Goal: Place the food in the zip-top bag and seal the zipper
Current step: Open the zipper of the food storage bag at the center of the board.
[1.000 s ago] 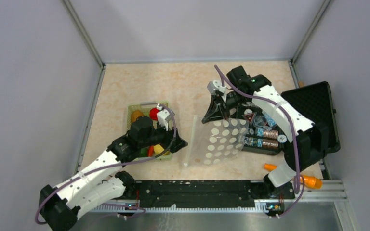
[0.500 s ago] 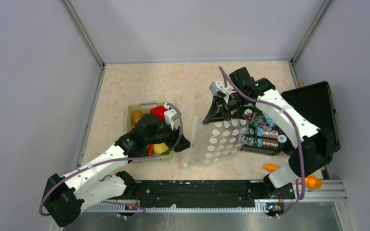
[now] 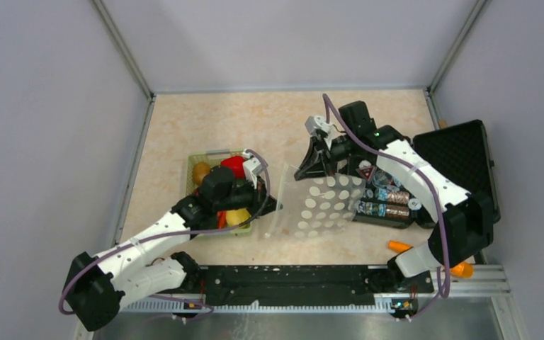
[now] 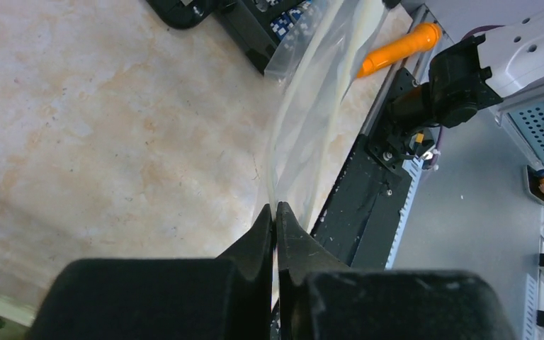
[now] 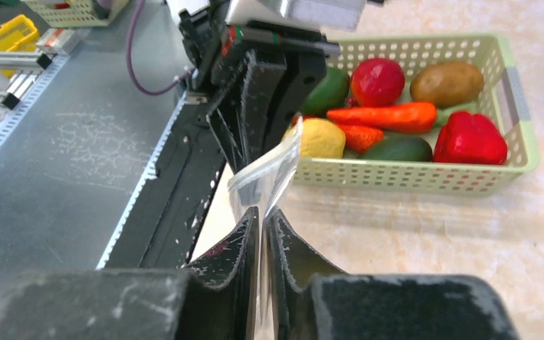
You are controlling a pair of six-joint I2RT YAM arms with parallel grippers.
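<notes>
Both grippers on the zip-top bag (image 3: 322,205), stretching it between them above the table (image 4: 113,127).

Left gripper (image 4: 275,212): jaws pressed together on the bag's mouth edge. Gripped at the zipper (image 3: 275,205), with the strip running straight ahead from the tips. Cannot tell whether holding one lip or both.

Right gripper (image 5: 263,216): jaws likewise closed, on thin film at the back corner of the bag's mouth. A flap of plastic standing up just ahead of the tips.

Nothing seen inside the bag. Food (image 5: 411,117) heaped in the green basket (image 5: 411,177), well ahead of the right jaws and behind the left ones. An orange flashlight (image 4: 397,49) lying far ahead of the left jaws, past the bag's end.

Judged step: readying the bag and taking hold of the mouth for opening. Loading not yet begun, sealing further off.

Next move, as a guess: part the lips. Calls for a single lip in the left jaws, drawn away from the right jaws' hold without letting the slick film slip out. After that, free one gripper to fetch food, keeping the mouth gaping toward the basket.
</notes>
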